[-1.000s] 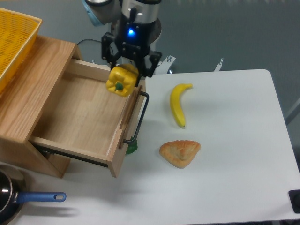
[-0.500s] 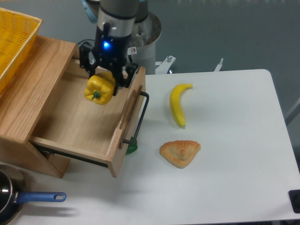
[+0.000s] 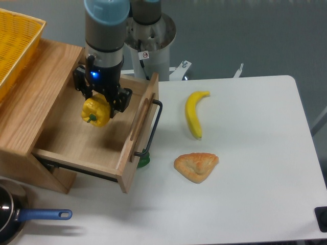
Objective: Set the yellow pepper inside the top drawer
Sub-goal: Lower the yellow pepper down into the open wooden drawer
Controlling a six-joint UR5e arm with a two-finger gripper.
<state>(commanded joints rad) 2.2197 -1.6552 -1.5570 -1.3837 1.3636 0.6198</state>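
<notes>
Yellow basket [image 3: 15, 43] far off to the gripper's left, on the cabinet top. Gripper [image 3: 98, 104] clamped on the yellow pepper [image 3: 95, 112], held over the open top drawer [image 3: 76, 135], seemingly above its floor. Carrying done; lowering and release left. Shifted leftward from over the drawer's front panel a second ago, now deeper over the interior. Off to the right: banana [image 3: 194, 113], pastry [image 3: 196, 166].

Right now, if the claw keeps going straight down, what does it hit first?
Probably the wooden floor of the top drawer: the claw, shut on the yellow pepper, points into the open box. Depth is unclear.
</notes>
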